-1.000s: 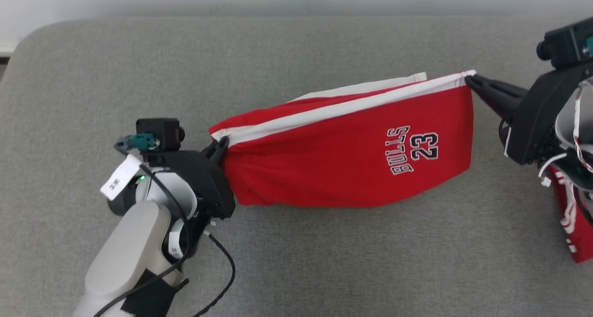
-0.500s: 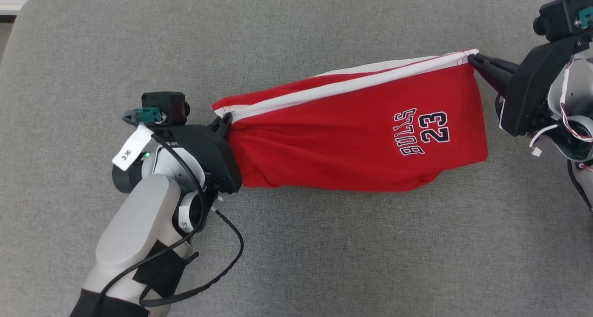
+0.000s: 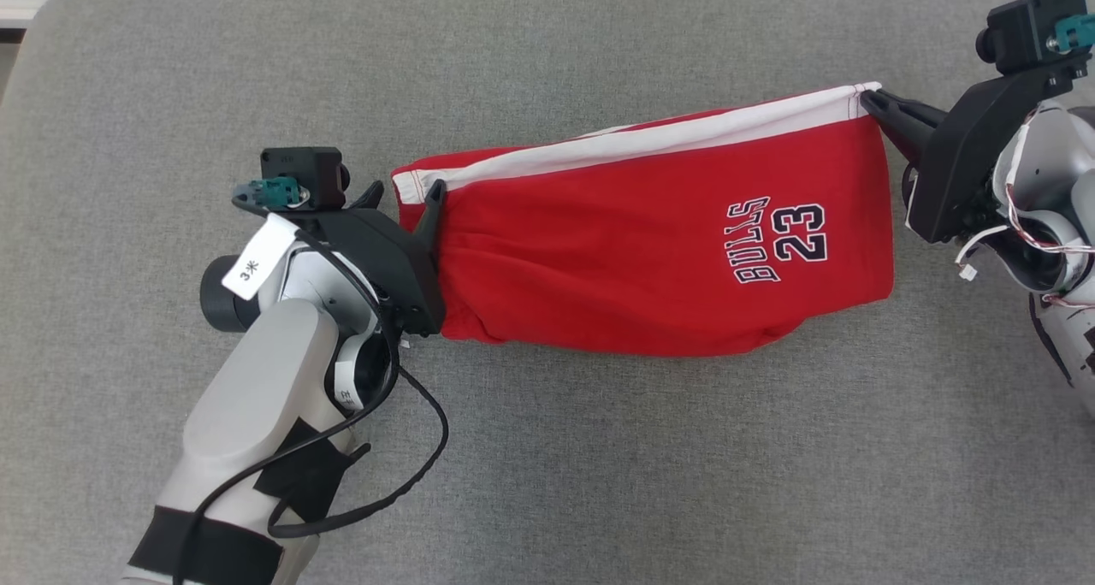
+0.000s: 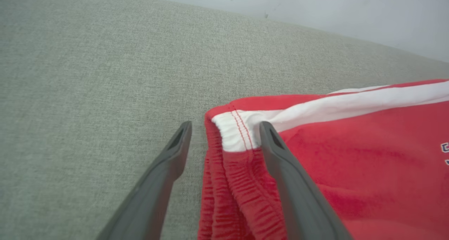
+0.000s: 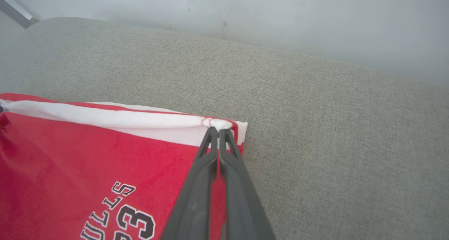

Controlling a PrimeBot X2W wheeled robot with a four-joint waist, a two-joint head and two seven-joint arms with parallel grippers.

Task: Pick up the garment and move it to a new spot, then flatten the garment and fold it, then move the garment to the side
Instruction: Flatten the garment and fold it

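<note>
Left tool stands open, straddling waistband corner of red garment; right tool is clamped on its far white-striped corner.

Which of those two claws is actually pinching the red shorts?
The right gripper: its fingers are shut on the white-striped corner of the shorts. The left gripper has its fingers standing apart.

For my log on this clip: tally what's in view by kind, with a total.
Garments: 1, the red shorts
Claws: 2, the left claw open, the right claw shut on the white-striped corner
Surfaces: 1, the grey padded surface
Total: 4
</note>
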